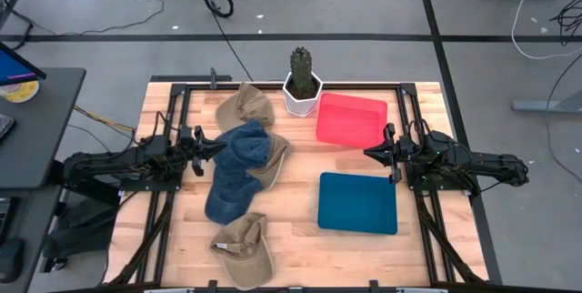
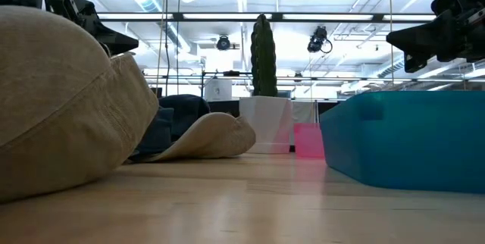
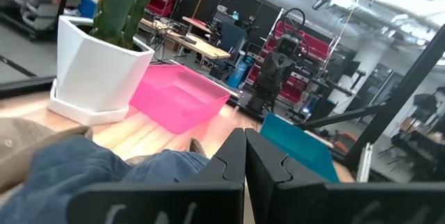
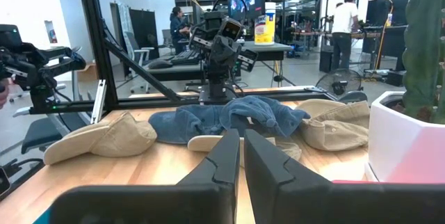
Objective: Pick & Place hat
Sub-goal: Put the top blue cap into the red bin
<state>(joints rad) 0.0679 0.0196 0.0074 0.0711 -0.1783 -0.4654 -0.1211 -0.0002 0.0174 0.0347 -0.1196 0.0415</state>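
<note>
The high view takes in all hats: three tan ones (image 1: 245,104) (image 1: 273,159) (image 1: 244,247), plus one blue hat (image 1: 238,167) mid-table. Left gripper (image 1: 216,147), fingers closed and empty, hovers at the blue hat's edge. Right gripper (image 1: 368,153), closed and empty, sits between the red tray (image 1: 353,118) and blue tray (image 1: 357,202). One potted cactus (image 1: 302,82).

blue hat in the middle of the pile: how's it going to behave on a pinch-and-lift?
Probably floppy: the blue hat lies crumpled and draped, so it should sag. Likely light, being thin cloth. It overlaps a tan hat, which may drag along.
</note>
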